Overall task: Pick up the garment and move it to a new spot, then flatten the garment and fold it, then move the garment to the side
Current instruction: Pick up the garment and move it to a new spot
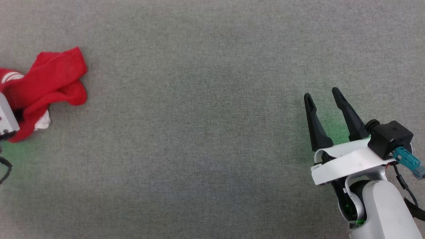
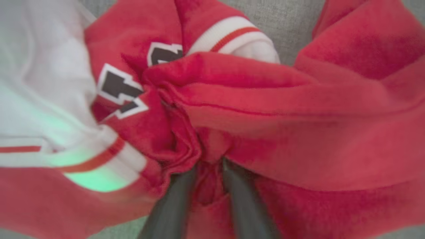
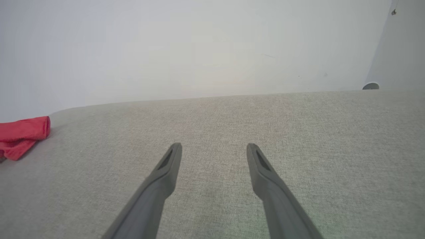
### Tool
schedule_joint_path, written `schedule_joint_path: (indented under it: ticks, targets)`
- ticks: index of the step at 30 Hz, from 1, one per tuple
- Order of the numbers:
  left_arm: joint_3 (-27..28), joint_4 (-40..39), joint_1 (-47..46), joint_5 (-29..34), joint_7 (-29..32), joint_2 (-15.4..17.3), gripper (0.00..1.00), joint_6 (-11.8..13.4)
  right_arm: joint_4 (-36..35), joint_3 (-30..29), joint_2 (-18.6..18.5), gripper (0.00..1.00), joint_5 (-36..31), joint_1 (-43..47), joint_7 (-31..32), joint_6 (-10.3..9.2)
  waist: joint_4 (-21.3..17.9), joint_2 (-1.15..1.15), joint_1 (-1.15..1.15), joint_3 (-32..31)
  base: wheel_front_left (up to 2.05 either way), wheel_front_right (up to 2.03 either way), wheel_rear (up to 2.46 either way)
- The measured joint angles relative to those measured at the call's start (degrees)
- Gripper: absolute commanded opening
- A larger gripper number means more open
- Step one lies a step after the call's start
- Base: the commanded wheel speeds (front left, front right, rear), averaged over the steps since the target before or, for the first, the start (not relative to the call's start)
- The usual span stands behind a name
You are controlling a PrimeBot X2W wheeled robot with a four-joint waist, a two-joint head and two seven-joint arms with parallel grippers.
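The garment [image 1: 53, 79], a red jersey with white panels and striped trim, lies crumpled at the far left of the grey cloth surface [image 1: 206, 99]. In the left wrist view the garment [image 2: 298, 109] shows black white-outlined lettering, and my left gripper [image 2: 209, 162] has its two dark fingers close together with a bunched red fold pinched between them; the tips are buried in the cloth. My right gripper [image 1: 321, 93] stands open over bare surface at the lower right, far from the garment. From the right wrist, the right gripper [image 3: 214, 146] holds nothing, and the garment [image 3: 23, 132] is at the far left.
The grey fabric surface stretches wide between the garment and my right arm. Its far edge [image 3: 232, 96] meets a pale wall [image 3: 199, 43]. The pale housing of my left wrist [image 1: 5, 119] overlaps the garment at the left border.
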Motion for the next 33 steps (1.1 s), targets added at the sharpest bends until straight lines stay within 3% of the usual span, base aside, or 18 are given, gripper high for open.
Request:
schedule_joint_path:
  ticks: [9,20,33]
  targets:
    - [-2.01,-1.8,-1.84,1.21,-7.55,0.52,0.0,-0.59,0.74,-0.56,0.02,1.0,0.48,1.2,-0.07,0.0,0.73,0.0,0.0,-2.96,0.0,0.0,0.0]
    - [-5.87,-9.89,-4.19,2.23,-13.95,3.04,0.0,-0.88,3.35,-0.23,0.02,1.0,1.67,4.99,-0.73,0.01,2.57,0.0,0.0,-10.86,0.0,0.0,0.0]
    - [-13.22,-20.9,-5.27,-3.57,-11.17,2.32,0.0,-0.94,5.01,-1.45,0.01,1.0,3.52,9.5,-1.3,0.0,5.29,0.0,0.0,-22.03,0.0,0.0,0.0]
